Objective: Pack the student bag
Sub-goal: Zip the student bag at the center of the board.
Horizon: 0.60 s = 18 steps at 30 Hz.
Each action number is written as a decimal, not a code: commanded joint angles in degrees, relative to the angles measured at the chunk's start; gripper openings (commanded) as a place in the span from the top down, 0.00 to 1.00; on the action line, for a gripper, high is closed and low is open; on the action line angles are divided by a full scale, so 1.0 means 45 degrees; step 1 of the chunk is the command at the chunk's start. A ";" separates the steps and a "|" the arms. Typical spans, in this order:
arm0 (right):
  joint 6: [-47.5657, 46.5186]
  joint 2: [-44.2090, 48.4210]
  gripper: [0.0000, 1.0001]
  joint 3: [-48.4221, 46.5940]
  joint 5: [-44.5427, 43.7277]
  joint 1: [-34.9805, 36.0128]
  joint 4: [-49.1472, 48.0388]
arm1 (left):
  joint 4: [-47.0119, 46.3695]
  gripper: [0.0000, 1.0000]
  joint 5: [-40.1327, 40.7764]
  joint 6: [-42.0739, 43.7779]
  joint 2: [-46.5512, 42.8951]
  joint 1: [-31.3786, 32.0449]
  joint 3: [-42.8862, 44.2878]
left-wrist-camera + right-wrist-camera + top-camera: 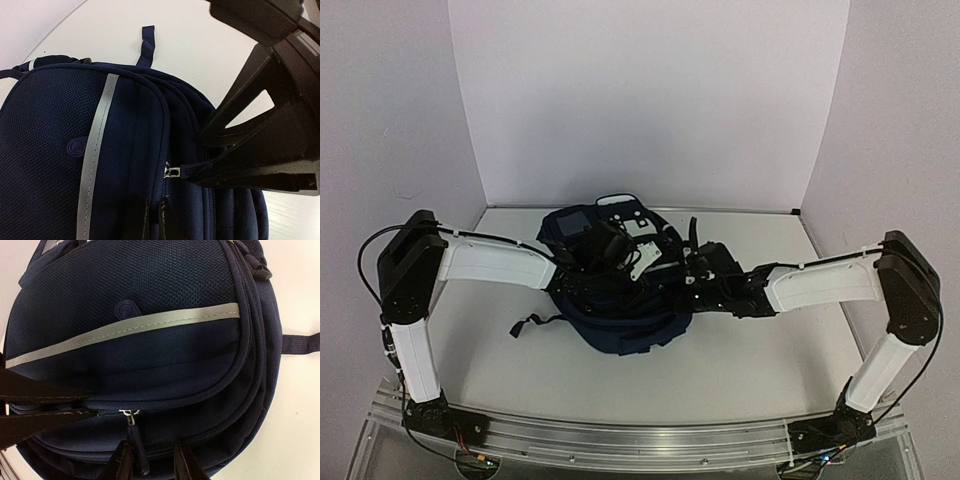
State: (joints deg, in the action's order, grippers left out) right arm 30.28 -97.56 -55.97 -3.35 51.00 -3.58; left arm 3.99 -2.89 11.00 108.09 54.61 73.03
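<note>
The student bag, dark navy with a grey reflective stripe, lies in the middle of the table between both arms. My left gripper is shut, pinching the bag's fabric at the zip seam; in the right wrist view its fingers come in from the left. My right gripper stands open over the same seam. The zipper pull hangs between its fingertips, close to the left one, and a gap shows beside it.
A loose dark strap trails onto the table left of the bag, and another strap sticks out on the right wrist view's right side. White tags lie on the bag's top. White walls enclose the table.
</note>
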 commanded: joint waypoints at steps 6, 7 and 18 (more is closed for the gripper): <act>0.0601 -0.0564 0.85 -0.0327 0.1387 0.0072 -0.2096 | -0.1416 1.00 -0.0592 -0.1144 -0.0577 0.0008 -0.0308; 0.0675 -0.0563 0.91 -0.0341 0.1453 0.0072 -0.2202 | -0.1482 1.00 -0.0624 -0.1228 -0.0618 0.0013 -0.0345; 0.1241 -0.0016 1.00 -0.0045 0.0159 0.0072 -0.1948 | -0.1887 1.00 -0.0631 -0.1815 -0.0996 0.0013 -0.0580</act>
State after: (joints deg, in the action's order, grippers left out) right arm 34.22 -98.80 -56.10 1.09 50.79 -9.63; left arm 0.32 -3.18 5.35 107.39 54.04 71.12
